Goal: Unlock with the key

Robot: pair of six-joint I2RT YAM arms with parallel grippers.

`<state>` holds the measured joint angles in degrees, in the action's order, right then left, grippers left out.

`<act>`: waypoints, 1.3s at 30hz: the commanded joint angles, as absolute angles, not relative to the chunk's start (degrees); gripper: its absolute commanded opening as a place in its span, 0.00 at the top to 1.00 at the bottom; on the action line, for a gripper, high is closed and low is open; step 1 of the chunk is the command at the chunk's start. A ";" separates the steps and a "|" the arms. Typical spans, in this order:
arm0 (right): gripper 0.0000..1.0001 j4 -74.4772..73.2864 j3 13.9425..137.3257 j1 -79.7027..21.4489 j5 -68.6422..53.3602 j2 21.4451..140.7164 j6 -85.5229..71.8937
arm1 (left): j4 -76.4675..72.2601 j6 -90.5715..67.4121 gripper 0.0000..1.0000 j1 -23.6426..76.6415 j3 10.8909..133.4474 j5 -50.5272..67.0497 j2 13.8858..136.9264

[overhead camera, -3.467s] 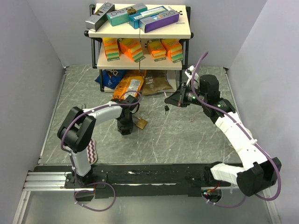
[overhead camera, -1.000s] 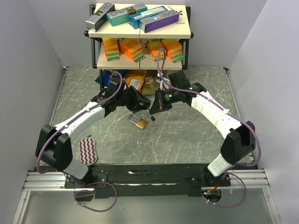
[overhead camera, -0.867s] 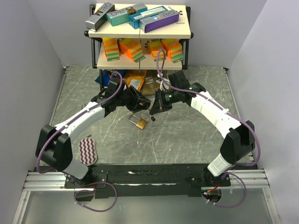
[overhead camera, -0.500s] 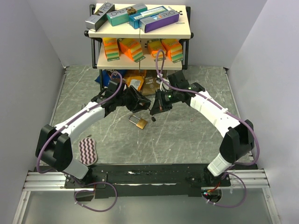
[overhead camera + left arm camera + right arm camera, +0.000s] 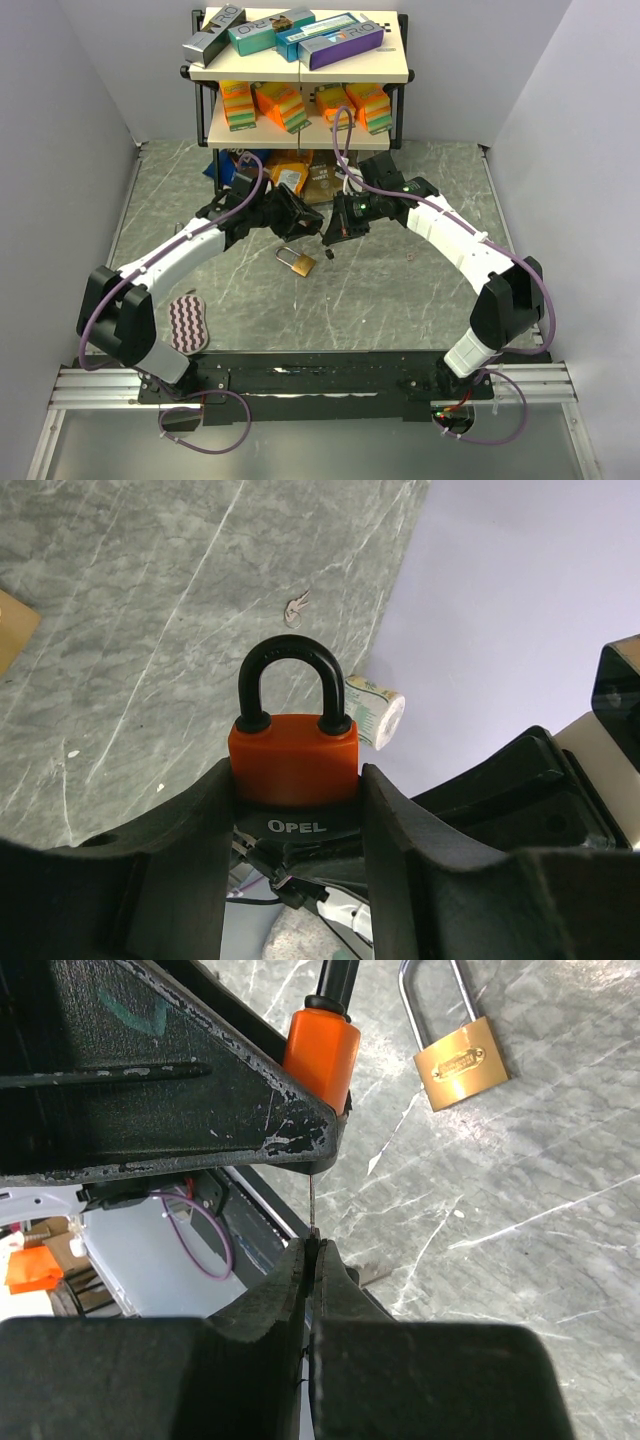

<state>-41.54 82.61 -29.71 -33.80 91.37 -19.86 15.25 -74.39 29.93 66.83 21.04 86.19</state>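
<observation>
My left gripper [image 5: 303, 222] is shut on an orange padlock [image 5: 295, 758] with a black shackle and holds it above the table, shackle pointing away from the wrist. It also shows in the right wrist view [image 5: 322, 1052]. My right gripper [image 5: 336, 228] faces it, shut on the key [image 5: 312, 1205]. The key's thin blade runs from the right gripper [image 5: 312, 1250] up to the underside of the left fingers, by the padlock's base. In the left wrist view the padlock's black base marked OPEL [image 5: 296, 825] sits right under its orange part, between the left fingers [image 5: 190, 850].
A brass padlock [image 5: 297, 261] lies on the marble table below both grippers. A shelf rack [image 5: 300, 70] with boxes stands at the back, with snack bags [image 5: 285, 175] under it. A striped pad [image 5: 186, 322] lies near left. A small key ring [image 5: 295, 607] lies on the table.
Since the earliest frame both arms have swung to the middle and met above the brass padlock. Over the last second they have barely moved.
</observation>
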 commanded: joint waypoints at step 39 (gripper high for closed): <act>1.00 -38.58 93.69 -32.87 -14.07 93.16 -11.43 | 15.91 -73.48 0.99 32.25 75.59 23.47 91.41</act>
<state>-44.25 88.62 -32.42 -18.92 92.23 -13.61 14.83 -74.13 30.68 73.08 19.64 91.37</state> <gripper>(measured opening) 0.033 0.500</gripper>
